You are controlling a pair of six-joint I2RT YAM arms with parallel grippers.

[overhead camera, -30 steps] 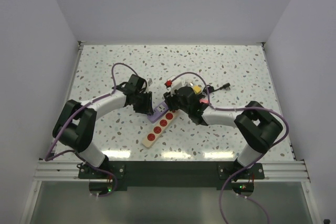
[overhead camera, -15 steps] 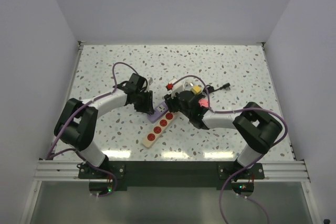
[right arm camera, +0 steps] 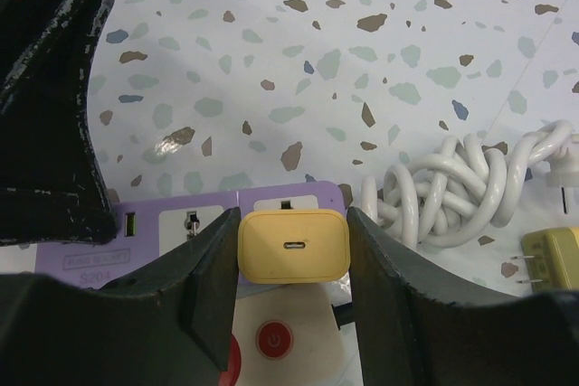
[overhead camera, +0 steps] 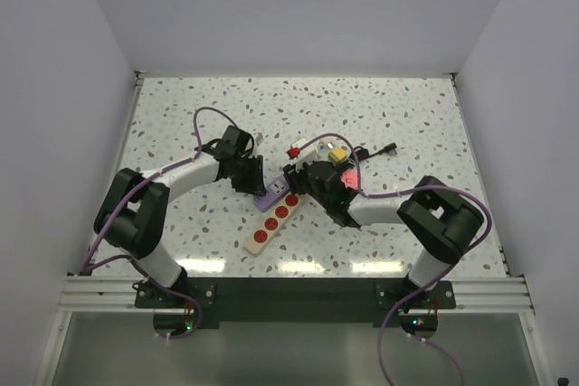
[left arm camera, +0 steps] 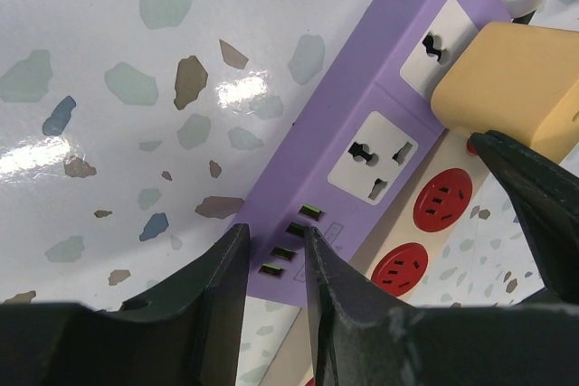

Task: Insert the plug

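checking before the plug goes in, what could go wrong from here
The yellow charger in the right gripper hides its prongs, so they may miss a socket on the purple strip. That strip lies flat on the table beside the beige strip, and could slide under the push.

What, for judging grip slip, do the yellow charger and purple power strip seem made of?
Yellow charger: probably smooth matte plastic; even colour, rounded moulded corners. Purple power strip: probably plastic, satin finish; uniform moulded body, white socket inserts.

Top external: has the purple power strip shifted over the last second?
No. The purple power strip lies at the same spot and angle against the beige strip and the table speckles.
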